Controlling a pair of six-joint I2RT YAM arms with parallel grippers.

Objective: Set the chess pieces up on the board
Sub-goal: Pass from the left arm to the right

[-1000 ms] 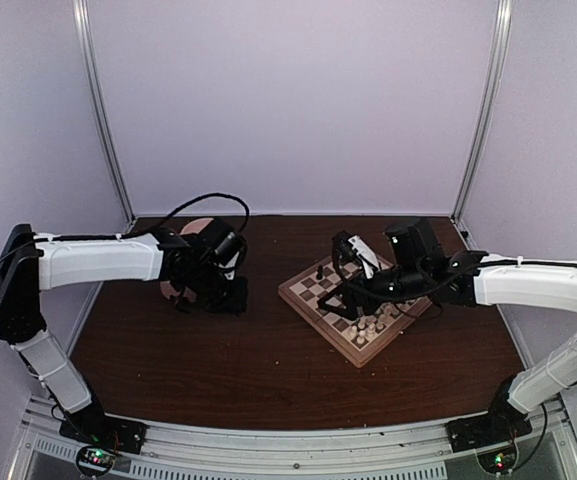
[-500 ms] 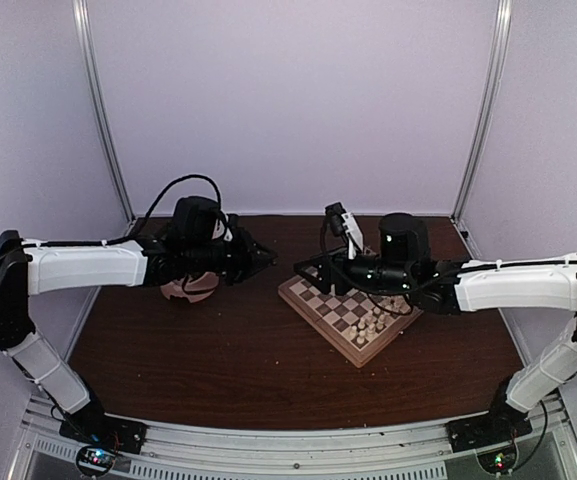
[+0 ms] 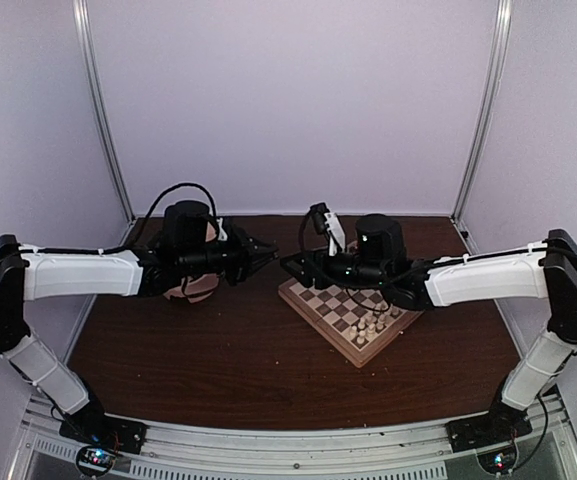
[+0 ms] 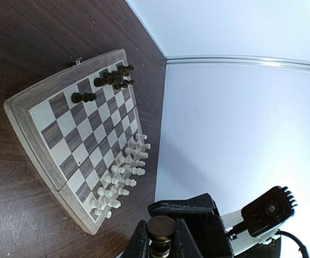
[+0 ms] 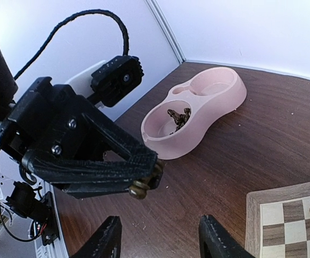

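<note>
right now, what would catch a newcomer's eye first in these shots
The left tool and right tool nearly meet nose to nose in mid-air between the pink bowl and the board, the left pinching a dark chess piece, the right open. Next comes the board itself: cream pieces ranked along one side, only a few dark pieces opposite.

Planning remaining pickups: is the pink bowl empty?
Not empty: one compartment of the pink bowl holds a few dark chess pieces; the other looks bare.
</note>
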